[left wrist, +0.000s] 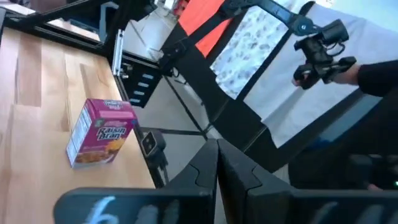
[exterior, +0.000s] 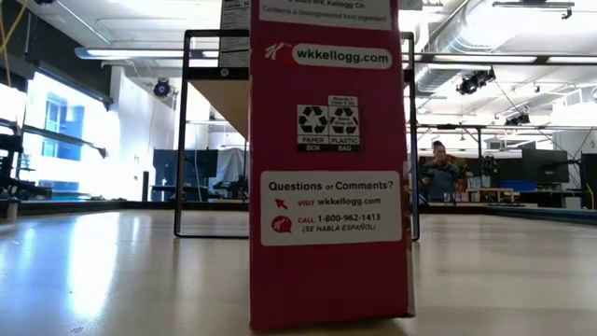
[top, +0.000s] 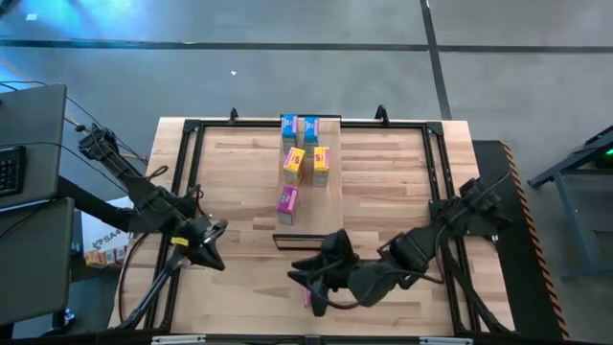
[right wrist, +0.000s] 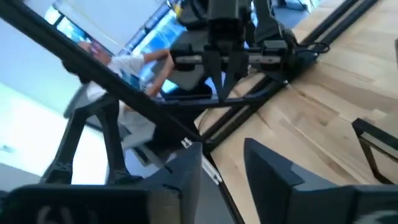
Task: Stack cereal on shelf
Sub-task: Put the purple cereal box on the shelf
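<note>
The right gripper [top: 305, 278] is raised high over the near edge of the table, its 2 fingers [right wrist: 183, 174] parted with a clear gap and nothing between them. A pink cereal box [top: 308, 298] stands below it at the table's front edge; from table height the same box [exterior: 328, 159] fills the middle of the low view, upright on the wood. The left gripper [top: 213, 259] hangs at the left side of the table with its fingers [left wrist: 205, 171] pressed together, empty.

The tabletop [top: 383, 192] is pale butcher-block, framed by a black metal rail [top: 436, 172]. The shelf [top: 330, 182], a lighter narrow plank, runs from the far edge toward the centre. On it lie 5 boxes: 2 blue boxes [top: 300, 129] side by side at the far end, 2 yellow boxes [top: 306, 164] next, then 1 pink box [top: 287, 202] nearest the arms.

Beyond the table, the floor [top: 287, 57] is grey concrete. A desk with a keyboard [top: 10, 168] stands to the left. A person [exterior: 438, 175] shows far back in the room.
</note>
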